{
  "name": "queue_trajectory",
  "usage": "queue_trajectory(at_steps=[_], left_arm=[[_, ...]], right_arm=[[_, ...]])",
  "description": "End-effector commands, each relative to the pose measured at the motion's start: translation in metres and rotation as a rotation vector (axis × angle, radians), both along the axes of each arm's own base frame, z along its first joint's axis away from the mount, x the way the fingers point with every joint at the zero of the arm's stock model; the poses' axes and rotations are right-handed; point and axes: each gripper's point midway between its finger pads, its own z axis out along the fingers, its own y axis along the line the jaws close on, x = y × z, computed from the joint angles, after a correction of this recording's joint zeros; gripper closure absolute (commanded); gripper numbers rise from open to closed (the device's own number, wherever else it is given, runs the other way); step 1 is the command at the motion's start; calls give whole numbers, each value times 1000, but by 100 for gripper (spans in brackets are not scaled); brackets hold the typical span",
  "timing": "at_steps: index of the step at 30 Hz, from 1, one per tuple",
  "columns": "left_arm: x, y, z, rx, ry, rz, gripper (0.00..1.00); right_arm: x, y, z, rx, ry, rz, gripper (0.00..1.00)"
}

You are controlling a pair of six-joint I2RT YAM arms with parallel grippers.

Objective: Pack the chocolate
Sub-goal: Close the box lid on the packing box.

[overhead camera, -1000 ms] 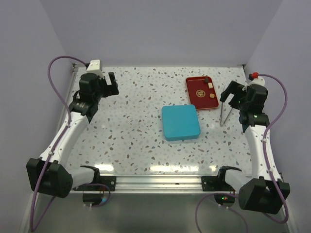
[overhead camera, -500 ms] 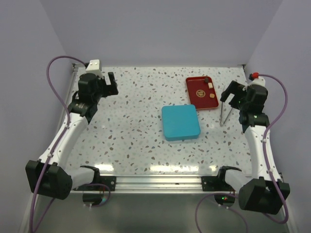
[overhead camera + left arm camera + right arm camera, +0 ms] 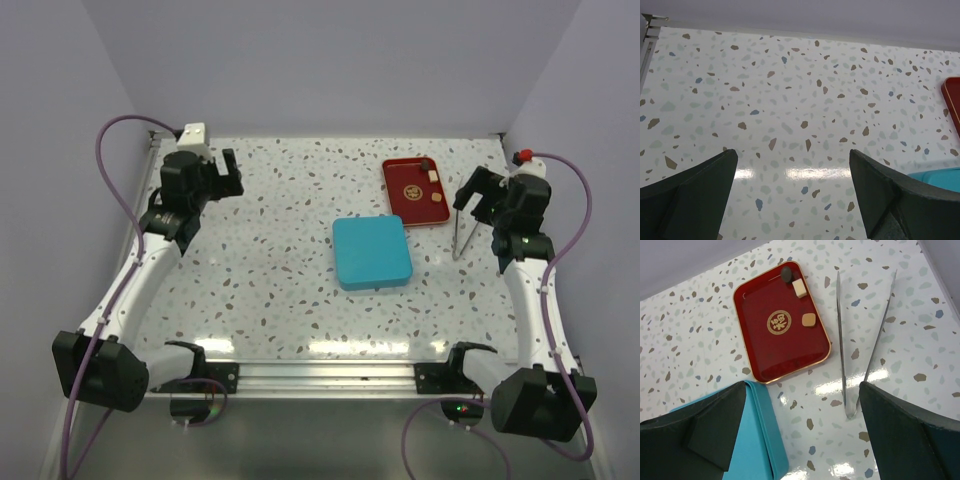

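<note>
3 chocolate pieces (image 3: 799,288) lie on red tray (image 3: 765,352); left gripper (image 3: 792,155), right gripper (image 3: 802,387) gape.

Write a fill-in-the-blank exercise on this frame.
The red rectangular tray holds ___ small chocolate pieces. In the top view, the metal tongs lie to that tray's ___. The flat teal square box is ___. The left gripper and right gripper, both empty, are ___.
Missing: three; right; closed; open.

The left gripper (image 3: 231,173) has barely moved.
</note>
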Motion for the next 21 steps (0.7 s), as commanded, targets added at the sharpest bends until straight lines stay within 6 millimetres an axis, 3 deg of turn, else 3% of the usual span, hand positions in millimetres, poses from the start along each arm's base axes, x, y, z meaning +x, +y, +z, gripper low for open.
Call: queue_trajectory(at_steps=[1, 4, 5, 7, 11, 12, 15, 17, 20, 21], left_arm=[[-1, -3, 9, -4, -35, -22, 0], [-4, -11, 4, -33, -31, -62, 0], [-7, -15, -6, -56, -13, -73, 0], [-9, -30, -13, -100, -16, -124, 0], [-24, -67, -54, -123, 54, -180, 0], [-31, -87, -60, -117, 69, -219, 0], [-37, -114, -85, -141, 151, -244, 0], [-41, -131, -101, -136, 204, -251, 0], [-40, -140, -121, -96, 268, -192, 0], [-49, -147, -132, -68, 310, -199, 0]], right_arm=[[3, -6, 7, -13, -31, -22, 1], [6, -2, 1, 0, -9, 0, 1], [6, -2, -3, 4, 5, 0, 1], [8, 4, -17, 29, 48, 28, 1], [3, 9, -48, 41, 144, 28, 1], [3, 18, -54, 23, 163, 54, 1], [0, 37, -75, -34, 241, 94, 1], [1, 41, -92, -16, 279, 100, 1], [0, 47, -108, -25, 318, 109, 1], [0, 50, -112, -27, 327, 117, 1]])
